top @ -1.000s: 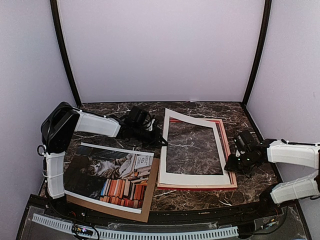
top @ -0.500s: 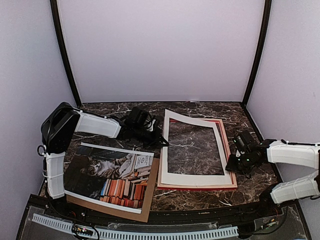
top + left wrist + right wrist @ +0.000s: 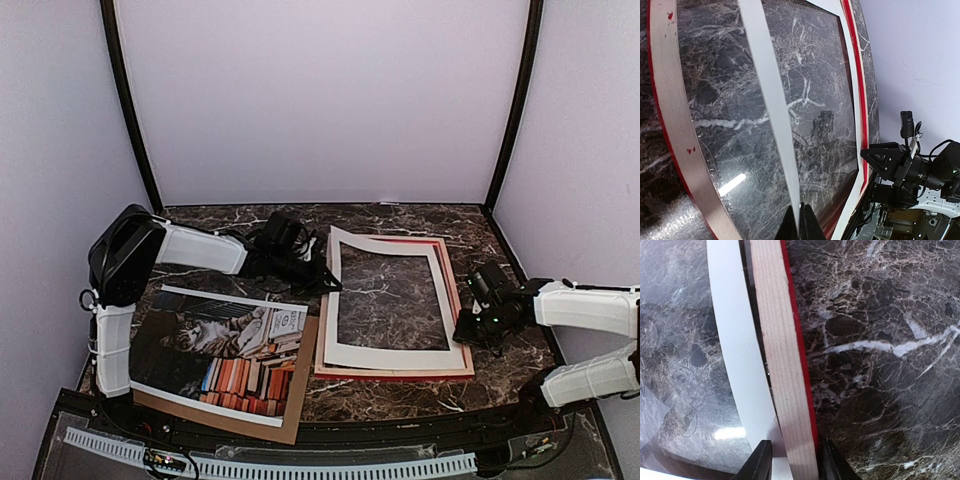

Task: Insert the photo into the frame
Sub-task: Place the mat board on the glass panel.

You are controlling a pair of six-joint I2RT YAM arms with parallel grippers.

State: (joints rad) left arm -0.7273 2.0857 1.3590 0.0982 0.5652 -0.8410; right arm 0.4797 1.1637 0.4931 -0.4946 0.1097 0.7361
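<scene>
The photo (image 3: 225,350), a tabby cat with orange books, lies face up at the front left on a brown backing board (image 3: 300,405). The red frame (image 3: 456,300) lies flat at centre right, rear side up, with a white mat (image 3: 395,357) on top of it. My left gripper (image 3: 328,283) is shut on the mat's left strip (image 3: 770,100), pinched at the jaws (image 3: 800,225), beside the frame's pale rail (image 3: 667,115). My right gripper (image 3: 466,332) straddles the frame's right rail (image 3: 777,340). Its jaws (image 3: 792,465) are open, one finger over the mat (image 3: 732,340).
Dark marble tabletop (image 3: 400,290) shows through the frame's opening. Pale walls enclose the back and sides. The right arm (image 3: 920,170) shows beyond the frame in the left wrist view. A black ledge (image 3: 300,440) runs along the near table edge.
The left gripper has carried the mat's left edge a little rightward, and the mat's raised far corner has come down. The right gripper's jaws have narrowed around the frame rail.
</scene>
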